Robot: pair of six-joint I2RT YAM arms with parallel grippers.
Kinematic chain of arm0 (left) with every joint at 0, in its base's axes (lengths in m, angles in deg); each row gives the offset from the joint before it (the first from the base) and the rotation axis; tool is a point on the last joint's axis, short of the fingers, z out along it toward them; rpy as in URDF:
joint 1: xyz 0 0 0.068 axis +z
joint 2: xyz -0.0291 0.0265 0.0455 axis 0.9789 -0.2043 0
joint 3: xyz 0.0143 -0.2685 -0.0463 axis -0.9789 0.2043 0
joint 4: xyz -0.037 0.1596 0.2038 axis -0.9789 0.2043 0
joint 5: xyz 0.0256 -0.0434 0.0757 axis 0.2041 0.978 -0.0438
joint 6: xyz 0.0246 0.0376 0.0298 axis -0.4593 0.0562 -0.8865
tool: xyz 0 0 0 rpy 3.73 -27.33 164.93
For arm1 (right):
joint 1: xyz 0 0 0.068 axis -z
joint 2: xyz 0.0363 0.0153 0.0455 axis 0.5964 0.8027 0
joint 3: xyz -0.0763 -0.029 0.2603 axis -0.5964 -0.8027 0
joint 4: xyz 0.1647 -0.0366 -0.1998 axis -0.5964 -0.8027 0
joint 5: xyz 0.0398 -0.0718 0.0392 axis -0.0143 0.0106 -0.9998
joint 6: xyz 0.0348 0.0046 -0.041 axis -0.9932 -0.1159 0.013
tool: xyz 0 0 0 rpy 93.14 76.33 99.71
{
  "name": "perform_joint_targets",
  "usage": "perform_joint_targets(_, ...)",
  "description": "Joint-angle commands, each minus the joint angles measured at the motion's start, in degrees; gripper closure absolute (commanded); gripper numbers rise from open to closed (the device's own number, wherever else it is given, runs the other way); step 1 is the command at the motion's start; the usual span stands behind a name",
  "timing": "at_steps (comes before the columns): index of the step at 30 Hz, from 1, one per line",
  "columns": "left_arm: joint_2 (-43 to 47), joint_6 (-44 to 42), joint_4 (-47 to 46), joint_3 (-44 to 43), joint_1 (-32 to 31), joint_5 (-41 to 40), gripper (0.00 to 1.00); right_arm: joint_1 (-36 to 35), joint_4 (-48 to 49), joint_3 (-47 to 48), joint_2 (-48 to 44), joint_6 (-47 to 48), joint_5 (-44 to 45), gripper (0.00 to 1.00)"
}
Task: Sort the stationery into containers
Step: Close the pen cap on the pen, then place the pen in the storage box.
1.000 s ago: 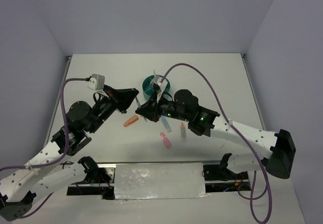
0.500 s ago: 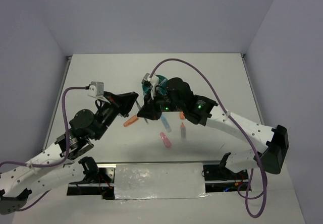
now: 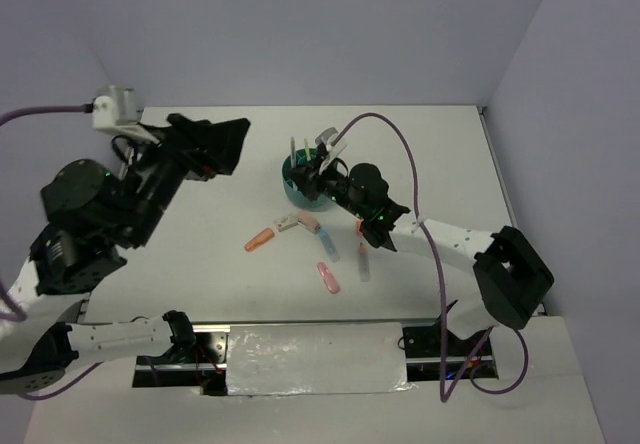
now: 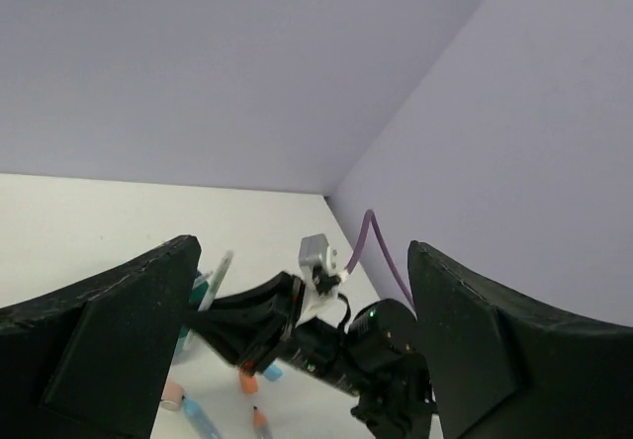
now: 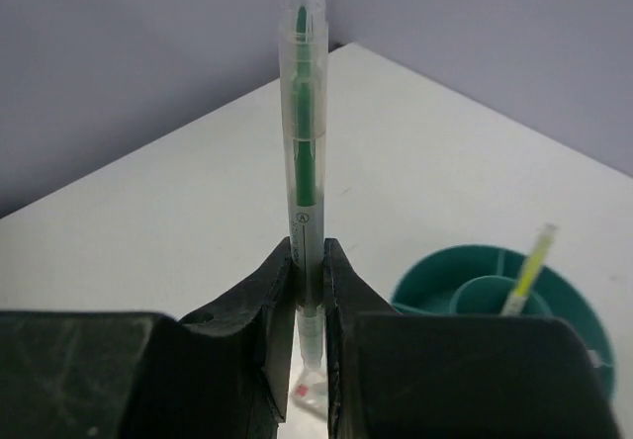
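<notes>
The right gripper (image 5: 309, 261) is closed on a clear pen (image 5: 302, 113) with a green core. It pinches the pen near its lower end, so the pen stands upright over the worktop (image 5: 148, 212), close to the teal organizer (image 5: 435, 266) by the middle of the far edge. I judge the pen to be light, stiff and smooth. Held so low, it may swing or slip, and a hold nearer its middle seems safer. The left gripper (image 3: 215, 139) hangs wide open and empty, high over the left side. An orange piece (image 3: 259, 239) lies loose in the middle of the worktop.
</notes>
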Motion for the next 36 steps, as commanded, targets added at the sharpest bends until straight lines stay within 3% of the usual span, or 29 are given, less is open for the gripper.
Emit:
perform_joint_targets(1, 5.9, -2.0, 3.1, 5.1, -0.1, -3.2, 0.01, 4.1, 12.8, 3.4, 4.5, 2.4, 2.0, 1.0)
perform_joint_targets(5, 15.1, -1.6, 0.0, 22.0, -0.1, 1.6, 0.01, 7.2, 10.9, 9.2, 12.4, 3.8, 0.6, 1.0)
perform_joint_targets(10, 22.7, -1.8, -2.8, 33.4, -0.1, 6.1, 0.01, 8.8, 10.0, 12.2, 16.9, 4.3, 1.8, 1.0)
perform_joint_targets(26, 23.7, -2.1, -3.6, 40.0, -0.1, 9.9, 0.01, 10.7, 16.0, 8.7, 24.2, 1.9, 3.1, 0.88)
perform_joint_targets(29, 24.0, -1.7, -3.2, 40.5, -0.1, 10.0, 0.01, 10.9, 16.5, 8.3, 23.8, 1.7, 3.4, 0.78)
perform_joint_targets(32, 24.8, -0.9, -2.3, 41.2, -0.1, 9.4, 0.0, 10.9, 16.2, 7.6, 22.8, 0.6, 3.3, 0.62)
perform_joint_targets(33, 25.2, -0.7, -1.9, 41.6, -0.1, 9.1, 0.01, 10.9, 16.0, 7.3, 22.5, 0.3, 3.0, 0.46)
perform_joint_targets(36, 26.6, 0.4, 0.6, 41.3, -0.1, 6.8, 0.01, 10.9, 16.3, 6.0, 20.7, -0.5, 3.2, 0.29)
